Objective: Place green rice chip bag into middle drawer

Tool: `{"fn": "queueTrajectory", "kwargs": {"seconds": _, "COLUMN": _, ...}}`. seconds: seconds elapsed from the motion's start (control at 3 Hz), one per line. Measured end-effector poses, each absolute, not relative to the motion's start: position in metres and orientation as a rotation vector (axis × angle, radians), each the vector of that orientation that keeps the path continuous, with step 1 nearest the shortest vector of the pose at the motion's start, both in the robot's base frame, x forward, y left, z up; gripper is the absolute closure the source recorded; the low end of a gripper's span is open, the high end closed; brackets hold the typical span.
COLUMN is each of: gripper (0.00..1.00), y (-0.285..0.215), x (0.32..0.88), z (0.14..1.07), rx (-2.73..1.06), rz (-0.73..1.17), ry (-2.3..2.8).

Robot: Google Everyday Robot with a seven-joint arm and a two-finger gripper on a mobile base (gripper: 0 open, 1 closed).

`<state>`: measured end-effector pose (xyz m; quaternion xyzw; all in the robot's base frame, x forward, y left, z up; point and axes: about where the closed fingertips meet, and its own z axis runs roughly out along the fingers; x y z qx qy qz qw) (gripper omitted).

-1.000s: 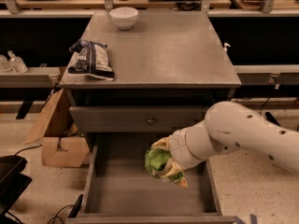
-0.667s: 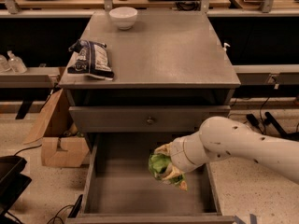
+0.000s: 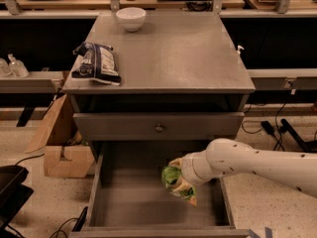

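The green rice chip bag (image 3: 174, 181) is small and glossy green with yellow-orange print. It hangs from my gripper (image 3: 179, 175) over the right half of the middle drawer (image 3: 119, 202), which is pulled open and has a bare grey floor. My white arm reaches in from the right, low over the drawer. The gripper itself is mostly hidden behind the bag and the wrist. The bag is inside the drawer's outline; I cannot tell whether it touches the floor.
Above the open drawer is a closed drawer front with a brass knob (image 3: 159, 128). On the cabinet top lie a dark blue-and-white bag (image 3: 97, 62) at left and a white bowl (image 3: 131, 18) at the back. A cardboard box (image 3: 64, 152) stands left of the cabinet.
The arm has drawn lower and a little to the right, and the bag has sunk slightly deeper into the drawer.
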<state>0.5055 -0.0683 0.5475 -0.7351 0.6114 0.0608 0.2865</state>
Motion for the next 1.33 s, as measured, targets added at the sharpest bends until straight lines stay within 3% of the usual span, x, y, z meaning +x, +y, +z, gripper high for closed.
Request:
{"fn": "queueTrajectory", "kwargs": {"seconds": 0.33, "gripper": 0.86, "y": -0.0684, "x": 0.5084, "z": 0.5429, "rx": -1.951, "rz": 0.159, "ry": 1.644}}
{"fn": "queueTrajectory", "kwargs": {"seconds": 1.33, "gripper": 0.16, "y": -0.0654, "x": 0.5070, "z": 0.5407, "rx": -1.956, "rz": 0.167, "ry": 1.642}}
